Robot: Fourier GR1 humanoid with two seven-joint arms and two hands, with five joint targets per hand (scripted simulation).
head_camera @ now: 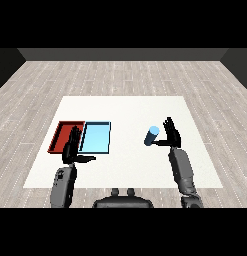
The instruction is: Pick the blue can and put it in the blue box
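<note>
A blue can (151, 135) stands a little tilted on the white table, right of centre. My right hand (170, 134) is just to its right, fingers straight and pointing up, thumb reaching toward the can's lower part; the hand is open. The light blue tray (96, 137) lies left of centre with nothing in it. My left hand (73, 148) hovers at the near edge of the two trays, fingers straight, thumb out to the right, holding nothing.
A red tray (64, 136) lies against the left side of the light blue tray, partly covered by my left hand. The white table (125, 110) ends close beyond the trays on the left; grey wood floor surrounds it.
</note>
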